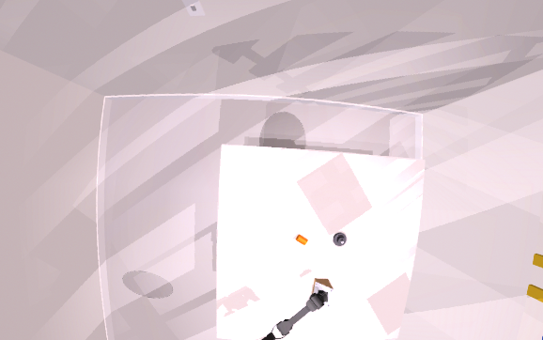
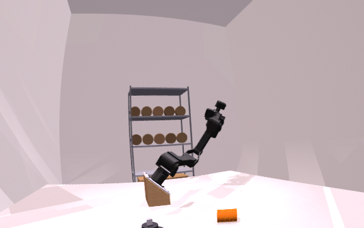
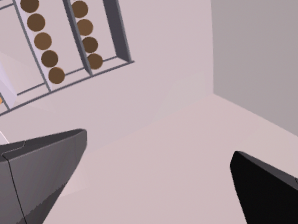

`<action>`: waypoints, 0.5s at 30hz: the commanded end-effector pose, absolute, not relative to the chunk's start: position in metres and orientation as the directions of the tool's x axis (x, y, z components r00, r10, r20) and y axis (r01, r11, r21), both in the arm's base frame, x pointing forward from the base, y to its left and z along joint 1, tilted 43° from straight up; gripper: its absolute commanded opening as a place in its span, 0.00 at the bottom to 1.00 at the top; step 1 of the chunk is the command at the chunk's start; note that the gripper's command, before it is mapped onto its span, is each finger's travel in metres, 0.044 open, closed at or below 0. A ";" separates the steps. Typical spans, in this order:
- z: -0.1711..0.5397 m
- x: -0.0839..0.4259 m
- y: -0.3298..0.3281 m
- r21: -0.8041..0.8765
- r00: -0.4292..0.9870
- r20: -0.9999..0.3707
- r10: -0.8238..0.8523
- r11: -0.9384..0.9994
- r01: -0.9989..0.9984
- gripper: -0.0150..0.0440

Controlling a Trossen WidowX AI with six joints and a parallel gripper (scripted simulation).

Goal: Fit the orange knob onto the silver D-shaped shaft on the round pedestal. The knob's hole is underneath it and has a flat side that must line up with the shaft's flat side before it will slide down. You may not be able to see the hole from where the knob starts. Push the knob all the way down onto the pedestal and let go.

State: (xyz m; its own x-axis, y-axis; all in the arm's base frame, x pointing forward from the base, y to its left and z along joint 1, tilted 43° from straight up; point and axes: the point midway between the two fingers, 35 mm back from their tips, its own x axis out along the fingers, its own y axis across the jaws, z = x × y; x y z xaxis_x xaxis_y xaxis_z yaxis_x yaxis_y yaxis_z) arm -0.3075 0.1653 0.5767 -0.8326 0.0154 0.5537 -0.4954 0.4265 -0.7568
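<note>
Arm raised, slanting; end effector (image 3: 160, 149) wide open, empty.

1. The arm (image 1: 299, 318) (image 2: 203, 142) is finished in black and dark grey, with bulky, rounded joint housings joined by a slimmer, straight link.
2. A thin, pale grey loop (image 2: 199, 156) is seen at a middle joint.
3. A small, dark block is carried on a narrow stem near the tool (image 2: 215, 114) (image 3: 160, 144).
4. The tool's fingers are tapered to blunt tips; one is marked by fine seams.
</note>
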 end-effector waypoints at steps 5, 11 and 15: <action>0.629 -0.254 0.118 -0.567 -0.684 0.728 -0.043 0.523 -0.637 1.00; 0.662 -0.201 0.078 -0.375 -0.528 0.842 -0.113 0.580 -0.723 1.00; 0.684 -0.135 0.032 -0.134 -0.326 0.922 -0.208 0.620 -0.773 1.00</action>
State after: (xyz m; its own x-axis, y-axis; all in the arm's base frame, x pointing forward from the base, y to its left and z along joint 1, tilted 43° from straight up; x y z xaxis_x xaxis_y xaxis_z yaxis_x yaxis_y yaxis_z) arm -0.1837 0.0639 0.6692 -0.4755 -0.1475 0.8673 -0.7366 0.6057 -0.3009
